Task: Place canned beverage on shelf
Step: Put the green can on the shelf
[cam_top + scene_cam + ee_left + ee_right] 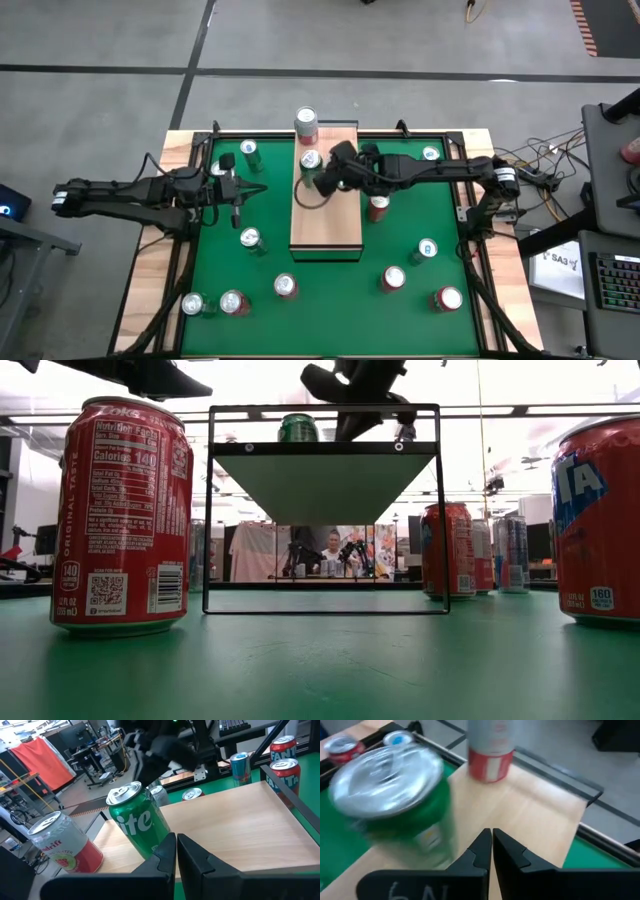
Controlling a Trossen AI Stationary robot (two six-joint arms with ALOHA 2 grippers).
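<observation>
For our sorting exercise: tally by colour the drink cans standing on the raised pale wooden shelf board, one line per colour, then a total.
Green aluminium drink can: 1
Silver aluminium drink can with a red band: 1
Total on the raised pale wooden shelf board: 2

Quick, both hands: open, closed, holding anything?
Left hand: closed, empty, beside the shelf.
Right hand: closed, empty, over the shelf next to the green can.
</observation>
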